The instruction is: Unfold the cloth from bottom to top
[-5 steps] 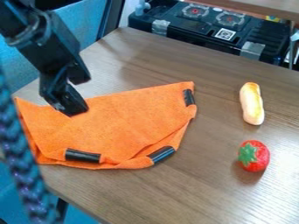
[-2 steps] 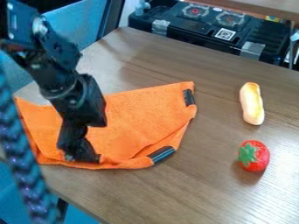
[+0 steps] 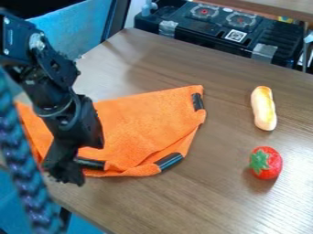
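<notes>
The black gripper (image 3: 64, 172) hangs over the lower left edge of the orange cloth, at the table's near left side. The cloth (image 3: 137, 125) lies folded on the wooden table, with a long upper edge slanting up to the right and layered folds along its lower right. Black tape pieces mark its bottom edge, its lower right corner and its upper right corner. The bottom tape strip (image 3: 93, 164) is partly hidden behind the gripper. The arm covers much of the cloth's left part. Whether the gripper touches the cloth is unclear.
To the cloth's right, a toy bread roll (image 3: 264, 108) and a red strawberry (image 3: 266, 162) rest on the table (image 3: 202, 196). A black toy stove (image 3: 220, 29) stands behind the far edge. A braided blue cord (image 3: 23, 169) hangs in the left foreground.
From above the cloth's upper left, the gripper has come down over the bottom tape strip, then shifted left and slightly lower to the cloth's edge. The cloth looks unmoved.
</notes>
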`<state>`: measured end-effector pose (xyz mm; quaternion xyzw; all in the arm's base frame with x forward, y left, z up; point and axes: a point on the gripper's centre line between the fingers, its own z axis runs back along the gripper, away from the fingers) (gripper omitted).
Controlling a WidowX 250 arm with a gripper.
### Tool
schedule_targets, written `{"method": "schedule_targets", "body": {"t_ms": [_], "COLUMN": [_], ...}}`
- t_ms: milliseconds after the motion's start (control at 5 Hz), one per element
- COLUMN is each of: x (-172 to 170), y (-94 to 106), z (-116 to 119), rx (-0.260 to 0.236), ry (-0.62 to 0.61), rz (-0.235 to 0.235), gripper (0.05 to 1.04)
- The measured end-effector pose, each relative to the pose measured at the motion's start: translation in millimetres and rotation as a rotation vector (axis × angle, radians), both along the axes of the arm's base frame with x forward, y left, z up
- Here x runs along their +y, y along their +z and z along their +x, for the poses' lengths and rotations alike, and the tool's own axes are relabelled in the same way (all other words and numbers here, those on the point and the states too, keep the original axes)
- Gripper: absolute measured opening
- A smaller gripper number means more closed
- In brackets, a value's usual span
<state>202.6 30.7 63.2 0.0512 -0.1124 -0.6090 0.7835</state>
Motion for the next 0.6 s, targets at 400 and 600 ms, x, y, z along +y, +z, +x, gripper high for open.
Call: {"method": "schedule_targets", "body": {"t_ms": [400, 600], "x": [1.9, 3.2], "y": [-12.6, -22.4], "z": [2.5, 7.8], "rx": [-0.033, -0.036], "ry": [-0.004, -0.002], "rz": [0.018, 0.018], "gripper": [1.0, 0.948]}}
